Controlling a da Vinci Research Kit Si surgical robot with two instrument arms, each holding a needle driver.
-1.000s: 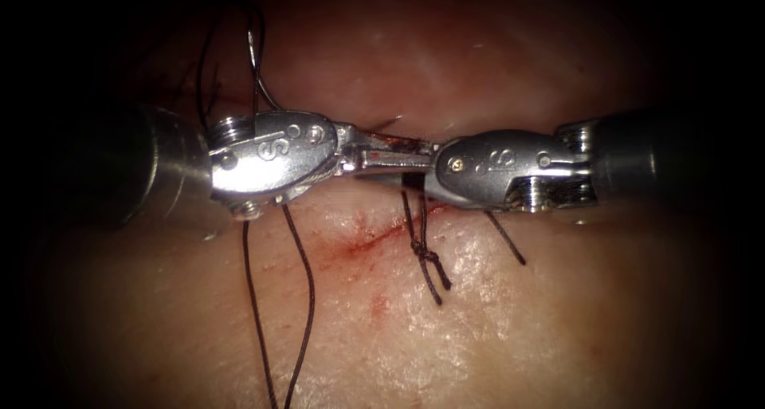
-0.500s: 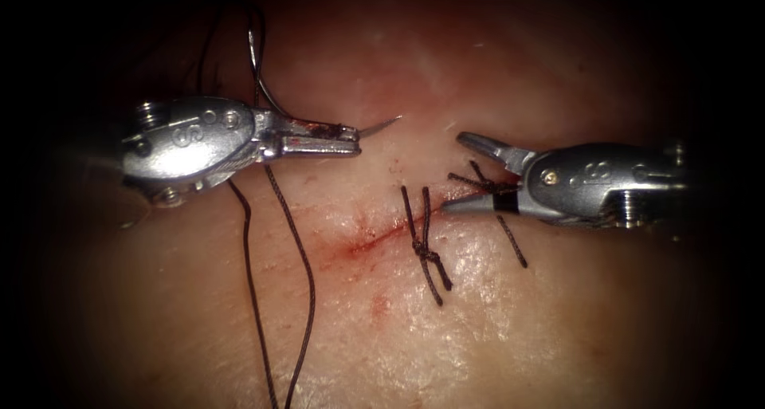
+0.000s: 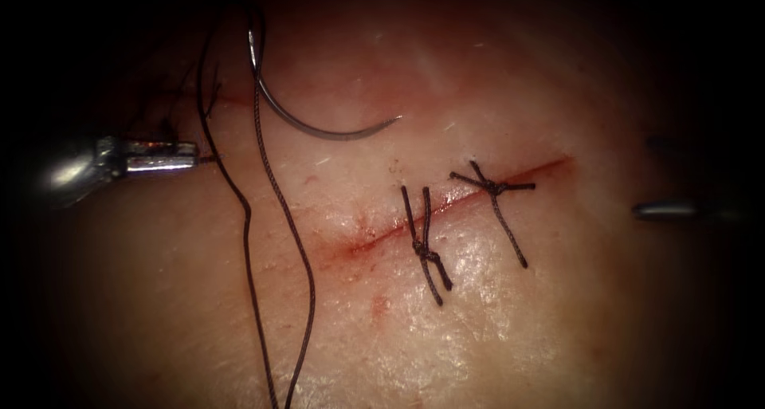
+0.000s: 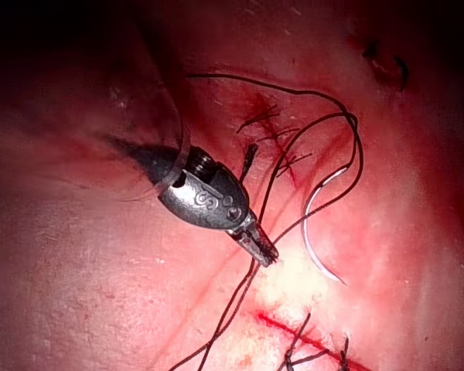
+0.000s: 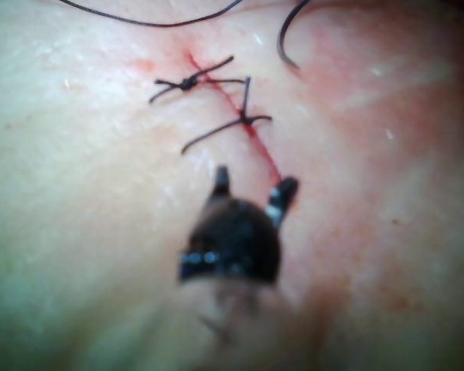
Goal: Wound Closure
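Observation:
The curved needle (image 3: 319,130) lies free on the tissue (image 3: 478,329) to the left of the cut (image 3: 382,235), with no part in the tissue; it also shows pale (image 4: 317,232). Its dark thread (image 3: 275,194) trails down in two long strands. My left tool (image 3: 187,155) sits at the far left, jaws shut, with a strand passing right by its tip (image 4: 264,259); I cannot tell if it is pinched. My right tool (image 3: 661,178) is at the far right, jaws open and holding nothing (image 5: 253,185).
Two knotted stitches (image 3: 426,249) (image 3: 494,187) cross the cut, each with short cut ends. Red fluid (image 3: 355,248) stains the cut's unstitched left end. From the right wrist, the stitches (image 5: 216,97) lie just beyond the open jaws.
Both tools have drawn back from the middle, the left one leftward and the right one rightward. The right tool's jaws have opened. The needle has stayed in place.

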